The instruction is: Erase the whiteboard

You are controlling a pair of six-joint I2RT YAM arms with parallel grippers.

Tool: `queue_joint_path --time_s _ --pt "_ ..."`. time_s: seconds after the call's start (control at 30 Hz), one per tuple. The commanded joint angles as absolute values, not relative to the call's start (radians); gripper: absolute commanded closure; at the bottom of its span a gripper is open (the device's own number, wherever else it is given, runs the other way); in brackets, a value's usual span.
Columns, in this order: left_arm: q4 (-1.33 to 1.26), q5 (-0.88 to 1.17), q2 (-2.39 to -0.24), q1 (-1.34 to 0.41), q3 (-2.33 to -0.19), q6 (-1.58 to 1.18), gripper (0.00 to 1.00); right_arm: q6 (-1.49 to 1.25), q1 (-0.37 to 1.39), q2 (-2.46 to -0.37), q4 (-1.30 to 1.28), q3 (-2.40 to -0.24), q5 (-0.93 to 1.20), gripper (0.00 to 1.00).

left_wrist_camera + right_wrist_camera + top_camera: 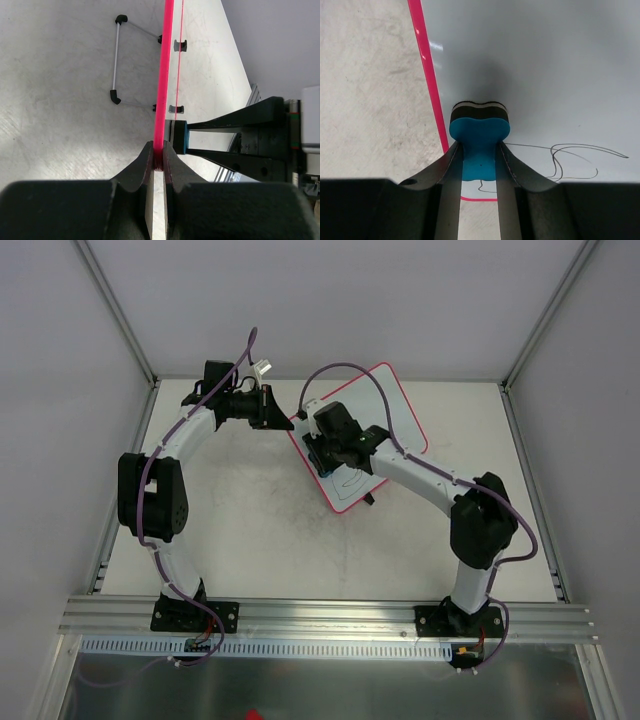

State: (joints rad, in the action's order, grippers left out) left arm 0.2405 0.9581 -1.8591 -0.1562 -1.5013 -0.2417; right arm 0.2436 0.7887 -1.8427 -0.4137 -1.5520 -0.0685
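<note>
The whiteboard (pixel 400 410), white with a pink rim, sits at the back middle of the table. Dark scribbled lines (pixel 570 155) run across its near part. My left gripper (pixel 285 420) is shut on the board's left rim (pixel 165 75), which shows edge-on between its jaws, as the left gripper (pixel 158 155) appears in the wrist view. My right gripper (pixel 480 150) is shut on the blue bone-shaped eraser (pixel 480 135), whose dark pad rests against the board near the pink rim (pixel 427 75). From above, the right gripper (pixel 322 452) is over the board's left part.
The board's wire stand (pixel 117 60) with black feet rests on the table behind it. Grey walls and aluminium posts enclose the table (pixel 250 530). A metal rail (pixel 320 615) runs along the near edge at the arm bases.
</note>
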Motion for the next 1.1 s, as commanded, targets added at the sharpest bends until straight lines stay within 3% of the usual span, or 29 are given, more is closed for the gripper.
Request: queue_joint_path --time_s 0.0,0.57,0.9,1.07 --pt "0.199 1.014 -1.829 -0.184 -1.525 -0.215 1.0 0.233 0.795 -1.796 -0.39 -1.444 -0.08 1.0" --pt "0.201 1.023 -1.825 -0.181 -1.505 -0.204 1.0 0.156 0.796 -1.664 -0.331 -1.097 -0.077 1.0" --pt "0.201 1.019 -1.842 -0.183 -1.522 -0.229 1.0 0.126 0.785 -1.491 -0.388 -1.201 -0.107 1.0" --pt "0.201 1.015 -1.839 -0.183 -1.528 -0.23 0.89 0.138 0.781 -1.447 -0.391 -1.253 -0.14 1.0"
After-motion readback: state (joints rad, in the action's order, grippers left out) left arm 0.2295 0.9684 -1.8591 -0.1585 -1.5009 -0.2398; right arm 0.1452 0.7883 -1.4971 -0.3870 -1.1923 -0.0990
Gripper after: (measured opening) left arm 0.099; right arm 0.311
